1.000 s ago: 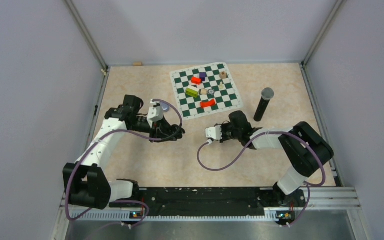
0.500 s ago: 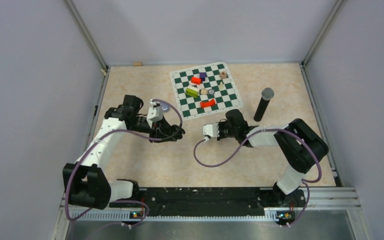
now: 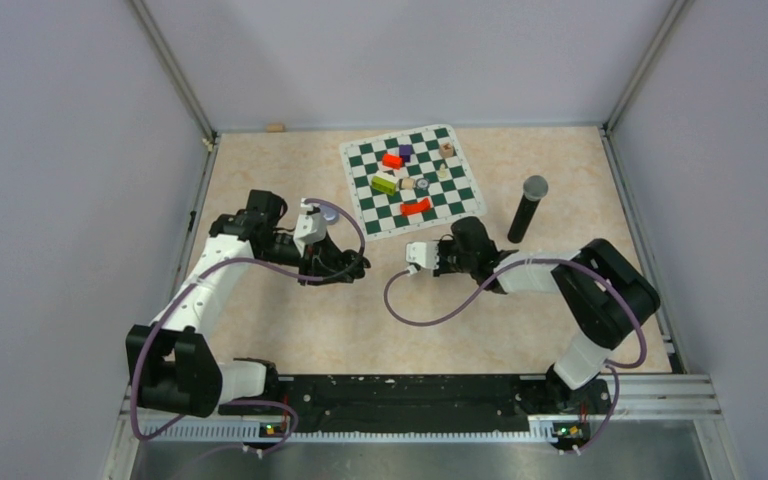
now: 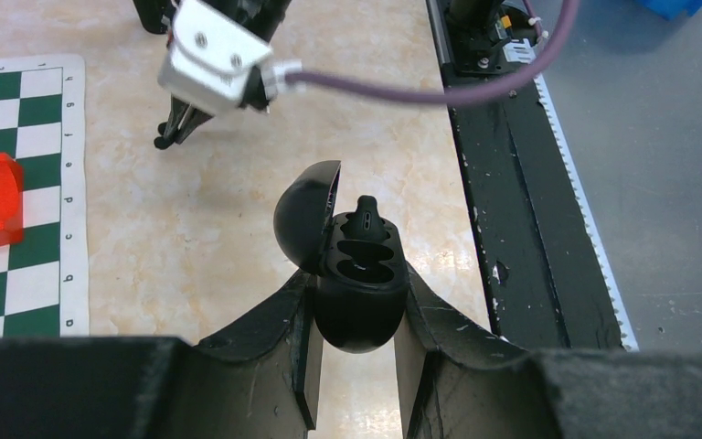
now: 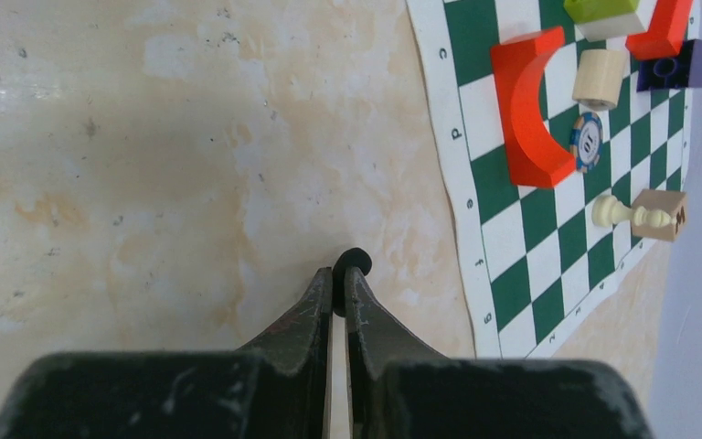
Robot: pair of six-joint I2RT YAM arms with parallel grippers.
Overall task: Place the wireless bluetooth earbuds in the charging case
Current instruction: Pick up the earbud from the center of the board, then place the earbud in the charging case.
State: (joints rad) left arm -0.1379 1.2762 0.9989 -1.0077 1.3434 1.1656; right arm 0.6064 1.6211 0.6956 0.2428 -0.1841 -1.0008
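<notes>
The left claw [image 4: 356, 297] squeezes the black charging case [image 4: 358, 320]. Its lid is open at 10 o'clock, and 1 black earbud [image 4: 366, 214] pokes up at 12 o'clock. The right claw [image 5: 339, 285] is pinched on a second earbud [image 5: 354, 261] over the desk [image 5: 146, 183]. The chessboard [image 5: 512, 274] is at 9 o'clock in the left wrist view.

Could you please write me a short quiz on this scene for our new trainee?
1. True or false: the lid of the charging case is shut.
2. What does the right tool pinch at its tips?
3. Fill in: the case is gripped by the ___ tool.
Key: 1 false, the lid stands open. 2 a black earbud. 3 the left tool.
</notes>
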